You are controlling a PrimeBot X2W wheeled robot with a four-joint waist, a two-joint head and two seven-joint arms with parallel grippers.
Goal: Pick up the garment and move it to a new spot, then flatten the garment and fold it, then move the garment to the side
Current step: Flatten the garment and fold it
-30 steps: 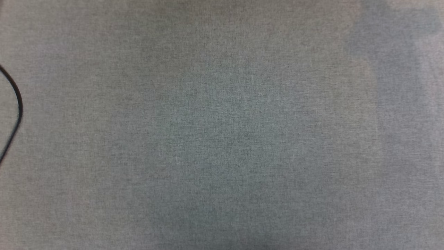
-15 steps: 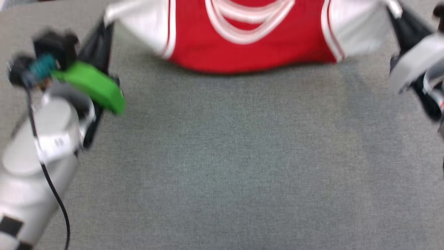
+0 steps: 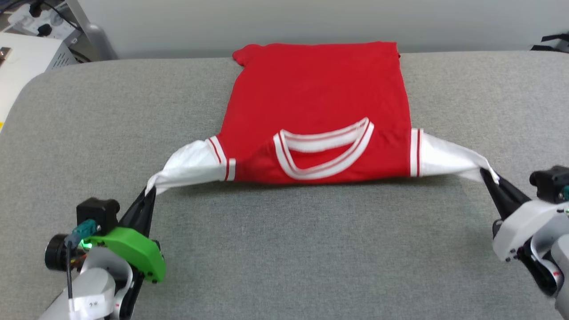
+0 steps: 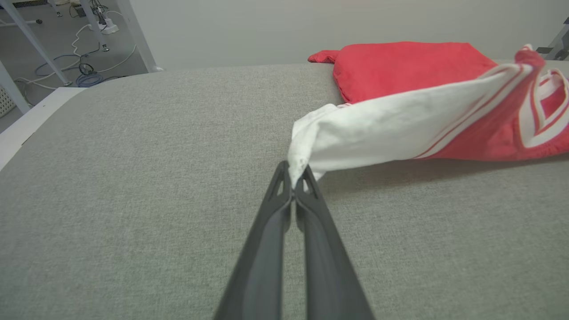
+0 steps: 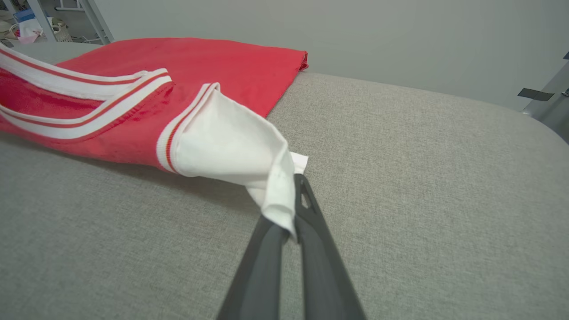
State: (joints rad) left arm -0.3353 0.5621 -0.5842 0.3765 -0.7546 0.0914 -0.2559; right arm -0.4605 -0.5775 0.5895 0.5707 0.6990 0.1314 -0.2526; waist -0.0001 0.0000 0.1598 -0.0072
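The garment (image 3: 315, 102), a red jersey with white sleeves and a striped collar, lies plain face up on the grey table, its hem toward the far edge. My left gripper (image 3: 149, 192) is shut on the tip of the left white sleeve (image 4: 378, 131), pinched between its fingers (image 4: 293, 180). At the other side my right gripper (image 3: 485, 174) is shut on the right white sleeve (image 5: 231, 146), whose cloth folds over the fingertips (image 5: 302, 186). Both sleeves are pulled outward and lifted slightly off the table, and the collar end (image 3: 324, 149) hangs a little above the surface.
The grey fabric table (image 3: 284, 249) spreads wide in front of the garment. White equipment with cables (image 3: 26, 49) stands beyond the far left corner. A pale wall runs behind the table's far edge. Table legs and floor cables (image 4: 84, 66) show in the left wrist view.
The head camera has tilted up: bare table a second ago, then the garment's near end, now the whole garment and both grippers. Both grips on the sleeves hold.
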